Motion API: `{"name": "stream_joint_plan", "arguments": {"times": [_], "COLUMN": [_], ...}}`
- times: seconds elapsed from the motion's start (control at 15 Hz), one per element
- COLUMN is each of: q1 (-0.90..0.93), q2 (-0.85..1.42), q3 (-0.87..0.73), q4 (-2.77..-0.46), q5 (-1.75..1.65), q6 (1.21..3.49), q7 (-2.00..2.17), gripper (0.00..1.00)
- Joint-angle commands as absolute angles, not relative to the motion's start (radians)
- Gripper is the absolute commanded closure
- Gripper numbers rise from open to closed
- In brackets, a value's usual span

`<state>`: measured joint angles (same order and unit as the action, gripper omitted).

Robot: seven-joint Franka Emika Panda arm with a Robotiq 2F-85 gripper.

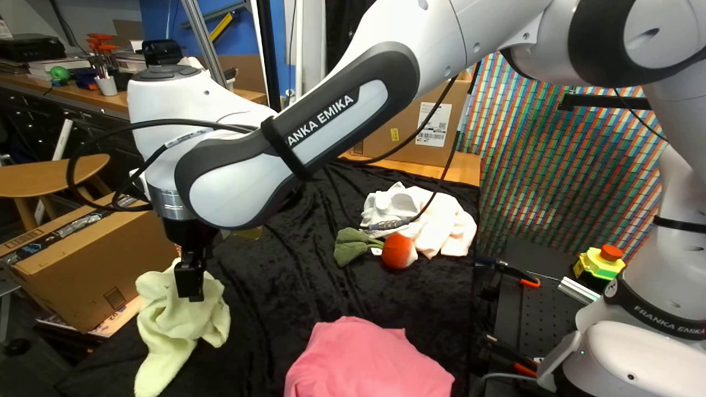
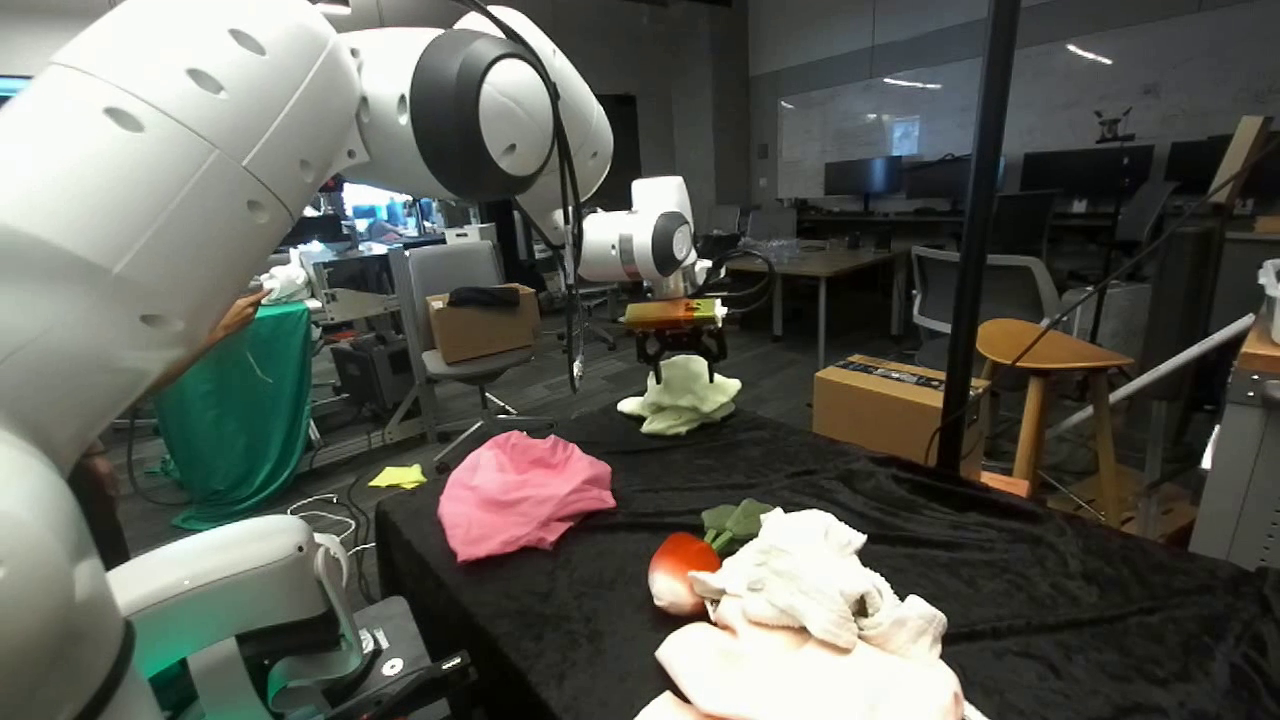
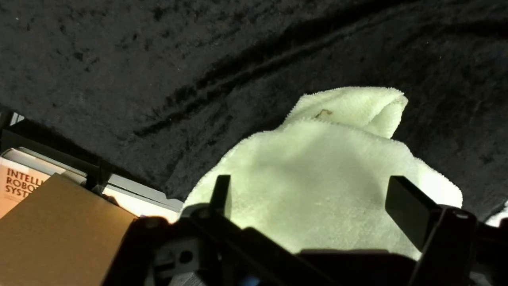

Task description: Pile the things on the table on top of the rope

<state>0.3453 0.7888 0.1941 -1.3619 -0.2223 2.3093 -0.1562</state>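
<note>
A pale green towel lies crumpled at the table's edge, in both exterior views (image 1: 179, 314) (image 2: 685, 395) and the wrist view (image 3: 309, 167). My gripper (image 3: 307, 194) is open over it, fingers apart with towel between and below them; whether they touch it I cannot tell. A pink cloth lies bunched in both exterior views (image 1: 364, 358) (image 2: 525, 490). A red-and-white plush vegetable with green leaves (image 1: 398, 251) (image 2: 680, 572) lies against a white cloth (image 1: 389, 204) (image 2: 800, 575), which overlaps a pale peach cloth (image 1: 441, 220) (image 2: 800, 670). No rope shows.
Black velvet cloth covers the table (image 1: 276, 331). A cardboard box (image 1: 105, 259) stands beside the table's edge near the towel, with books under it (image 3: 135, 198). A black cable with a connector (image 1: 389, 224) hangs from the arm in front of the white cloth. A black pole (image 2: 975, 250) stands beside the table.
</note>
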Motion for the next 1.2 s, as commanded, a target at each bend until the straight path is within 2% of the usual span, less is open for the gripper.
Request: {"name": "stream_joint_plan", "arguments": {"times": [0.0, 1.13], "q1": [0.35, 0.35], "q2": [0.832, 0.902], "q3": [0.202, 0.268], "q4": [-1.295, -1.238], "q5": [-0.173, -0.035], "q6": [2.346, 2.359], "q7": [-0.138, -0.169], "gripper": [0.0, 0.0]}}
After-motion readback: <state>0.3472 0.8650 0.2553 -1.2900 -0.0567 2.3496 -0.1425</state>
